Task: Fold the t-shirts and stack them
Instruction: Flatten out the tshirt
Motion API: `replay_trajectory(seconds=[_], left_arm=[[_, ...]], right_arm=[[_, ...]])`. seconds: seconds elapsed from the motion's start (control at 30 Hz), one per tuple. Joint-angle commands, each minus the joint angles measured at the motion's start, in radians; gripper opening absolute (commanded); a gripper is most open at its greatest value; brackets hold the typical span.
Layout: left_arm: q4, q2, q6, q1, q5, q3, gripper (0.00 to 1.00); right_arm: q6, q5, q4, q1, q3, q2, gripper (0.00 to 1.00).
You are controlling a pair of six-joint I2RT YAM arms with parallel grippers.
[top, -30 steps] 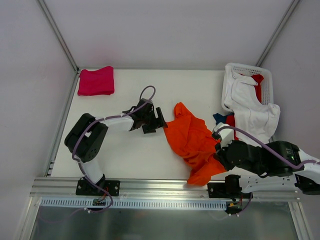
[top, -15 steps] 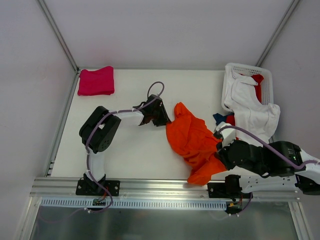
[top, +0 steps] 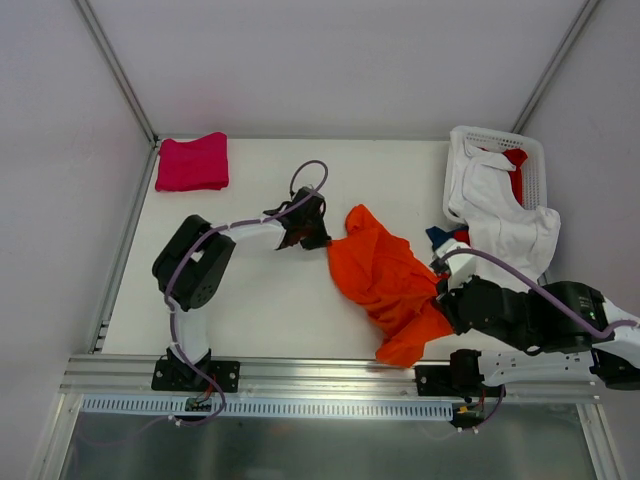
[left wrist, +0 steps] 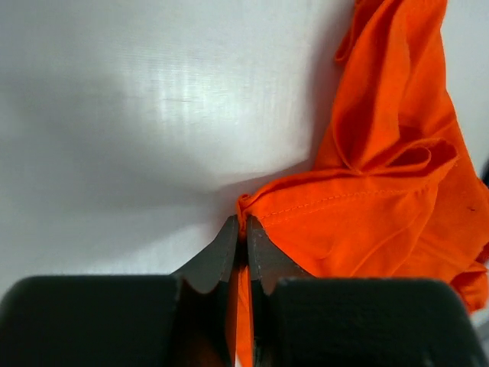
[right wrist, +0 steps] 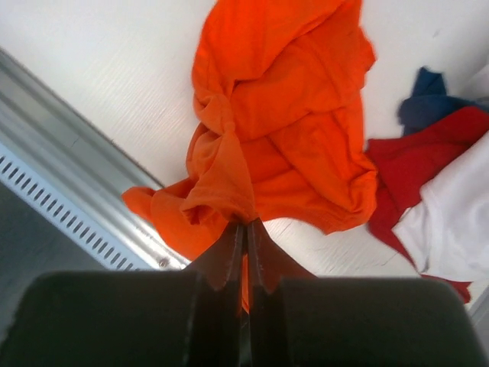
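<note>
Left wrist: left hand (left wrist: 243, 222) pinches orange t-shirt (left wrist: 382, 191) hem; right wrist: right hand (right wrist: 244, 225) clamps it too.

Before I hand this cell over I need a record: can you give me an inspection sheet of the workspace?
Surface: white table, no spills seen.
Job's things: orange t-shirt crumpled centre right, near end at the aluminium rail; magenta t-shirt folded at the far left corner; white t-shirt draped over the white slotted basket; red t-shirt and dark blue t-shirt bunched beside it.
Clutter: that basket only, far right.
Grippers: left gripper shut on the orange t-shirt's hem; right gripper shut on a fold of it.
Cables: left arm's purple cable and right arm's purple cable loop free.
Surroundings: white enclosure walls.
</note>
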Motion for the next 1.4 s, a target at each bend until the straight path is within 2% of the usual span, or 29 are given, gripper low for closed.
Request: replay_trajectory(seconds=[0.0,0.07,0.17,0.33,0.5,0.57,0.6,0.7,0.83,1.0,1.13,1.37], left_arm=[[-0.116,-0.254,0.112,0.009,-0.218,-0.003,0.00],[-0.164,-0.402,0.183,0.026,-0.318,0.009,0.00],[-0.214,-0.570,0.264,0.041,-0.403,0.049,0.00],[-0.346,-0.765,0.347,0.046,-0.500,0.169,0.00],[-0.469,-0.906,0.379,0.044,-0.566,0.282,0.00],[-0.509,-0.974,0.398,0.043,-0.576,0.307,0.00],[-0.513,-0.997,0.425,0.043,-0.559,0.331,0.00],[-0.524,-1.075,0.488,0.043,-0.458,0.382,0.00],[-0.563,-1.158,0.548,0.043,-0.346,0.463,0.00],[-0.578,-1.219,0.588,0.043,-0.247,0.569,0.00],[-0.604,-1.224,0.581,0.043,-0.220,0.670,0.00],[-0.616,-1.216,0.541,0.044,-0.181,0.741,0.00]], right_arm=[[-0.049,0.175,0.006,0.002,0.081,0.005,0.00],[-0.072,0.278,0.012,0.001,0.131,0.017,0.01],[-0.163,0.311,0.065,0.001,0.170,0.040,0.01],[-0.325,0.329,0.159,-0.004,0.219,0.097,0.00],[-0.398,0.467,0.159,-0.025,0.337,0.154,0.01],[-0.459,0.517,0.196,-0.025,0.404,0.145,0.01],[-0.489,0.528,0.266,-0.025,0.415,0.125,0.01],[-0.627,0.532,0.409,-0.025,0.437,0.087,0.01],[-0.727,0.457,0.423,-0.025,0.532,0.112,0.00],[-0.810,0.259,0.422,-0.025,0.608,0.125,0.01],[-0.795,-0.006,0.402,-0.025,0.712,0.117,0.01],[-0.795,-0.209,0.426,-0.025,0.759,0.097,0.01]])
